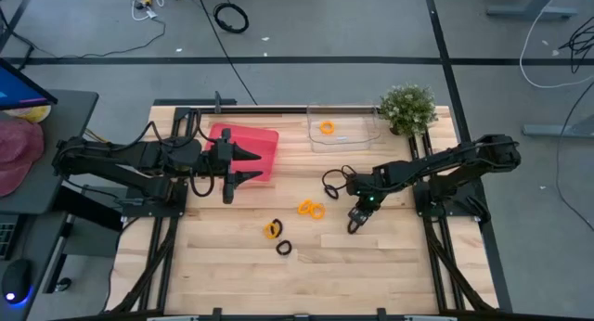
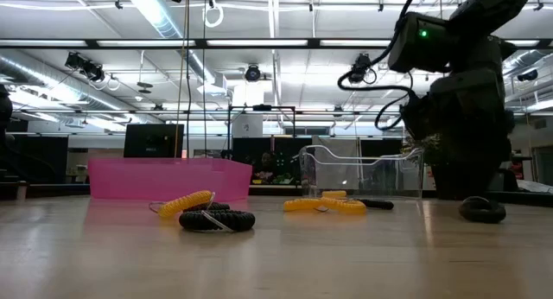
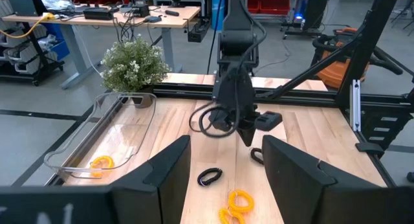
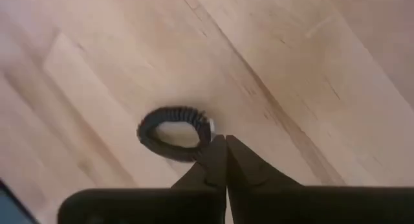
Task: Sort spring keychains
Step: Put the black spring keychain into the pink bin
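Note:
A black spring keychain (image 4: 171,132) lies flat on the wooden table, right at the tips of my right gripper (image 4: 224,141), which is shut and points steeply down at the table's right middle (image 1: 354,226). Three orange spring keychains (image 1: 311,210) (image 1: 271,230) and another black one (image 1: 283,248) lie on the boards toward the centre. One more orange keychain (image 1: 327,128) rests inside the clear container (image 1: 371,140). My left gripper (image 1: 255,167) hovers open, well above the pink tray (image 1: 264,140). My right gripper comes from above, slanting steeply down, and its shut fingertips (image 4: 217,149) meet the ring's edge beside the small white piece (image 4: 211,125). The left finger covers that stretch of cord, so I cannot tell whether a strand is pinched. The ring lies on the table.
A potted plant (image 1: 406,108) stands at the far right corner beside the clear container. A black cable loop (image 1: 331,182) hangs from the right arm. Bare boards stretch along the near half of the table (image 1: 371,275).

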Robot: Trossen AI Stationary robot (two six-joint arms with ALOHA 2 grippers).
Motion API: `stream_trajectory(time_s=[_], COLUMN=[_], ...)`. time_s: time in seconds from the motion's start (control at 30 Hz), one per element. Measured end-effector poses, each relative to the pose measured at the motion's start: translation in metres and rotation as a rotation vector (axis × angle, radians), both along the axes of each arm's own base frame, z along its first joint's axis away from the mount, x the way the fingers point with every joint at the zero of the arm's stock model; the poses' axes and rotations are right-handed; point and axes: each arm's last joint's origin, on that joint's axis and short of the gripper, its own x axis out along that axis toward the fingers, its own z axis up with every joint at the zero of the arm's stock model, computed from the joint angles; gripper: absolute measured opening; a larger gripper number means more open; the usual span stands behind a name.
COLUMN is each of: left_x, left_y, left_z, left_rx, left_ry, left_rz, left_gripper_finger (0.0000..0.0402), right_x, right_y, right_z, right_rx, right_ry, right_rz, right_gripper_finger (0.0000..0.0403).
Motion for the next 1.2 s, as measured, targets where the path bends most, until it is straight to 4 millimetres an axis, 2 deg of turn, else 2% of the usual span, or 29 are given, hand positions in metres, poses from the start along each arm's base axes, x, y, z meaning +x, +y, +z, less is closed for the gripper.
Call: stream_trajectory(time_s=[0.2, 0.3, 0.47, 0.6, 0.73, 0.9, 1.2], left_x=[0.000, 0.000, 0.000, 0.000, 0.000, 0.000, 0.000], left_y=[0.000, 0.000, 0.000, 0.000, 0.000, 0.000, 0.000], left_z=[0.000, 0.000, 0.000, 0.000, 0.000, 0.000, 0.000], left_rx=[0.001, 0.001, 0.001, 0.001, 0.000, 0.000, 0.000], left_ry=[0.000, 0.000, 0.001, 0.000, 0.000, 0.000, 0.001], left_rz=[0.000, 0.000, 0.000, 0.000, 0.000, 0.000, 0.000], left_gripper_finger=[0.0195, 0.0195, 0.0195, 0.0195, 0.0195, 0.0195, 0.0195], right_x=[-0.007, -0.006, -0.003, -0.003, -0.004, -0.006, -0.001], right_y=[0.000, 0.000, 0.000, 0.002, 0.003, 0.001, -0.006], right_z=[0.014, 0.016, 0.012, 0.003, -0.007, -0.012, -0.011], right_rx=[0.005, 0.012, 0.009, 0.074, 0.128, 0.098, 0.093], right_ry=[-0.045, -0.069, -0.060, -0.050, -0.061, -0.050, -0.106], right_rz=[-0.002, 0.009, 0.018, 0.042, 0.034, -0.005, -0.028], right_gripper_finger=[0.0002, 0.0015, 0.0073, 0.0125, 0.0156, 0.0171, 0.0168])
